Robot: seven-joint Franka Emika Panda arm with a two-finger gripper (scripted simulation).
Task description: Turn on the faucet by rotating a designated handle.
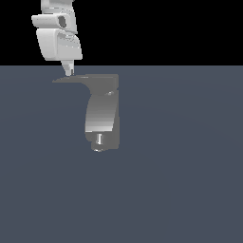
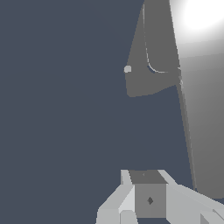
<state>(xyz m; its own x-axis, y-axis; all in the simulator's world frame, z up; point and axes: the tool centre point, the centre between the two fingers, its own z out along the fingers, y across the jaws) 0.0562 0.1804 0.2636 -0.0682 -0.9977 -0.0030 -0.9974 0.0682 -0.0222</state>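
The faucet [image 1: 102,114] is a grey curved fixture on the dark blue-grey floor, with a short shiny nozzle stub [image 1: 98,139] at its low end. Its handle [image 1: 80,79] is a thin flat lever on top, tapering to a point toward the exterior view's left. My white gripper [image 1: 69,71] hangs from above, fingers together, tips right at the handle near its pointed end. In the wrist view my gripper [image 2: 148,175] is shut and holds nothing. The handle [image 2: 201,122] runs just beside it as a long grey strip. The faucet body [image 2: 148,78] and nozzle [image 2: 127,68] lie beyond.
Flat blue-grey floor [image 1: 180,180] surrounds the faucet. The background above is black. A bright glare spot sits on the far end of the handle [image 2: 201,15] in the wrist view.
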